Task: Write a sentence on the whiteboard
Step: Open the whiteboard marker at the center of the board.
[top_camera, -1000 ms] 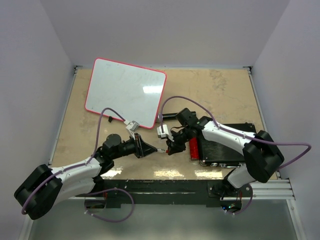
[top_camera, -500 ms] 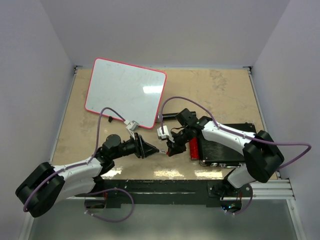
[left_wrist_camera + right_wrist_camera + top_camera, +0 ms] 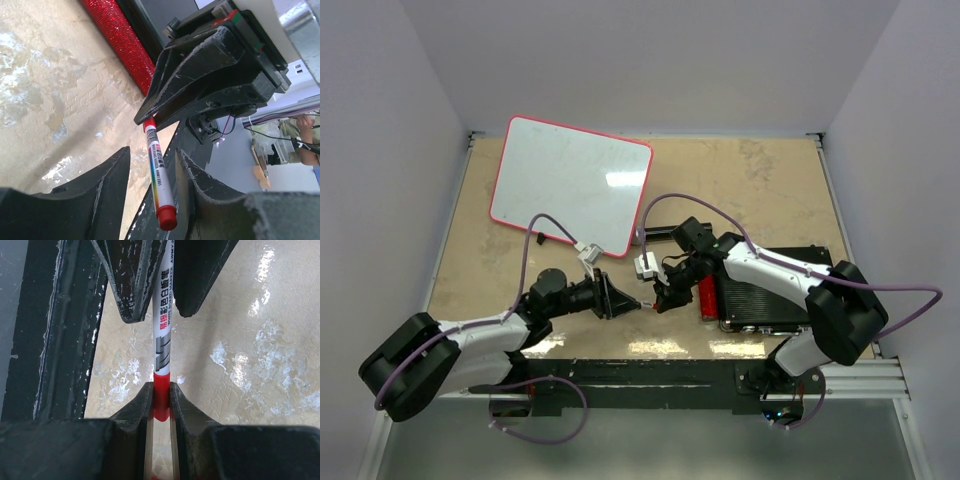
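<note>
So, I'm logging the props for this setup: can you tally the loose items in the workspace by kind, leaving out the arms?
whiteboard: 1
red-capped marker: 1
black ribbed case: 1
red glittery bar: 1
thin dark stick, unidentified: 1
Total: 5

The whiteboard (image 3: 570,187) lies flat on the table (image 3: 760,190) at its far left, turned at a slight angle, its near right corner just behind my left wrist. The case (image 3: 770,290) lies at the near right, partly beneath my right arm, with a narrow block (image 3: 707,297) against its left side. My left gripper (image 3: 632,301) and right gripper (image 3: 658,299) meet tip to tip at near centre, just left of the block. The marker (image 3: 157,182) spans them above the table: my right fingers clamp one end, and my left fingers flank the barrel with a gap on one side.
</note>
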You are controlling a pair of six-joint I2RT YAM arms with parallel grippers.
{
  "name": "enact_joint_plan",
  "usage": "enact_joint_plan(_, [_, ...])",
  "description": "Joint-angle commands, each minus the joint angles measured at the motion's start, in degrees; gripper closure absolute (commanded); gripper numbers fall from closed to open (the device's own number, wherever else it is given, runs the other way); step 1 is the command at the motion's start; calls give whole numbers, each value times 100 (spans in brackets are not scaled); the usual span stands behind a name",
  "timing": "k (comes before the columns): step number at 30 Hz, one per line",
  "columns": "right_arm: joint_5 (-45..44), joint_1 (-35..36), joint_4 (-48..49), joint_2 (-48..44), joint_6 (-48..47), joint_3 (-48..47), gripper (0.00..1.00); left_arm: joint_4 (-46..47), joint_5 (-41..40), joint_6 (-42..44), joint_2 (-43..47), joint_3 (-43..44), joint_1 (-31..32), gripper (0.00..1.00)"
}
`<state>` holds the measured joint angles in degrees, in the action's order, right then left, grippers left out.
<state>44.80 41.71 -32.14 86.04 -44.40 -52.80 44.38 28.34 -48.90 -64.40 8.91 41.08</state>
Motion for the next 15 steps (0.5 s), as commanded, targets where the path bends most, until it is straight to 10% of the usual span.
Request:
enact_joint_plan(1, [205,21,50,-61,-7,-196,100,659,-12,-31,-99,182,84,56])
enact_joint_plan(15, [179,12,85,-35,54,-196,100,1073,-548,-146,-354,147,506,72])
